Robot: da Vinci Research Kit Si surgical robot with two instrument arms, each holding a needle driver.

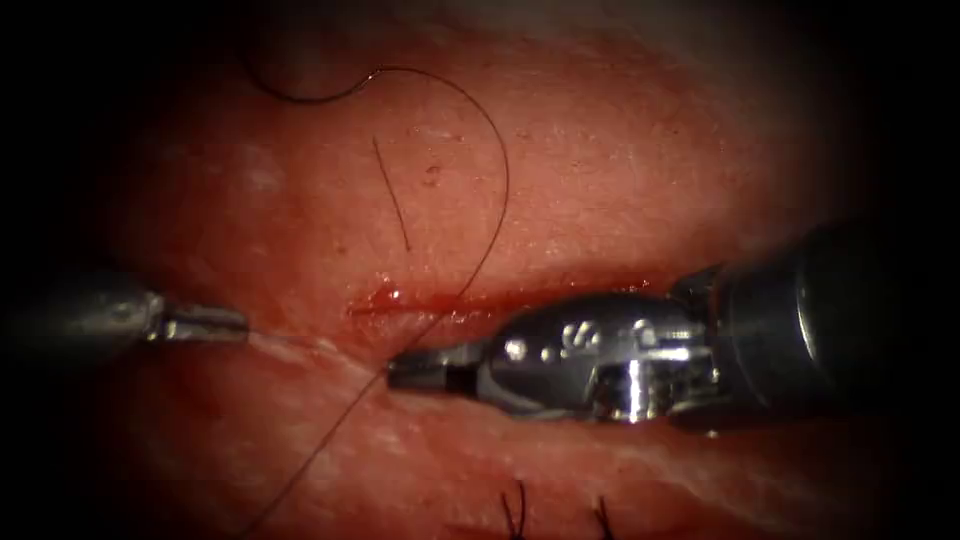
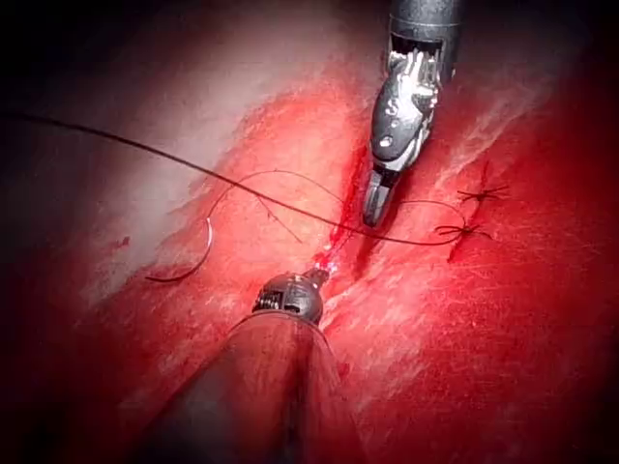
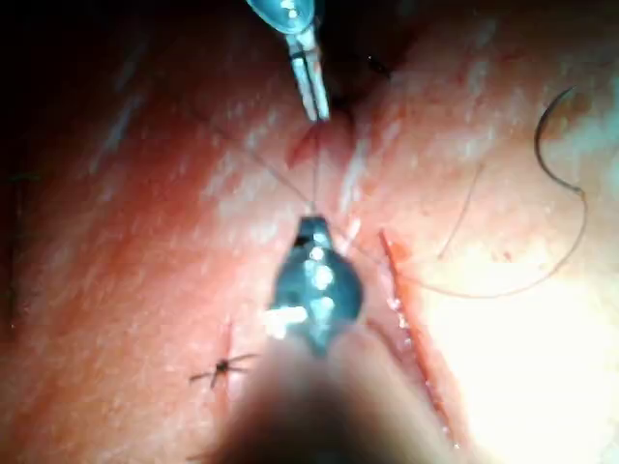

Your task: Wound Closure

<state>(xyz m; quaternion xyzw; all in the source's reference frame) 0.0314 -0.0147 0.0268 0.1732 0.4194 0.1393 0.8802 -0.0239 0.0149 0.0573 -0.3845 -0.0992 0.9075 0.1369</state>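
Observation:
The cut [image 1: 500, 300] runs across the tissue [image 1: 620, 150], wet with red fluid. The curved needle [image 1: 300, 95] lies free on the tissue beyond the cut, toward the left, not in the tissue; it shows too in the left wrist view [image 2: 198, 256] and the right wrist view [image 3: 546, 145]. Its dark thread [image 1: 503, 190] arcs down across the cut to the right tool [image 1: 400, 372], whose jaws are shut on it at the cut's left end. The left tool [image 1: 238, 324] is shut further left, and a thin strand [image 3: 314, 164] runs taut between the two tips.
A short loose thread end [image 1: 392, 195] lies on the tissue beyond the cut. Two tied stitches [image 1: 515, 510] [image 1: 602, 518] sit at the near edge. The thread's long tail [image 1: 300, 480] trails off toward the lower left.

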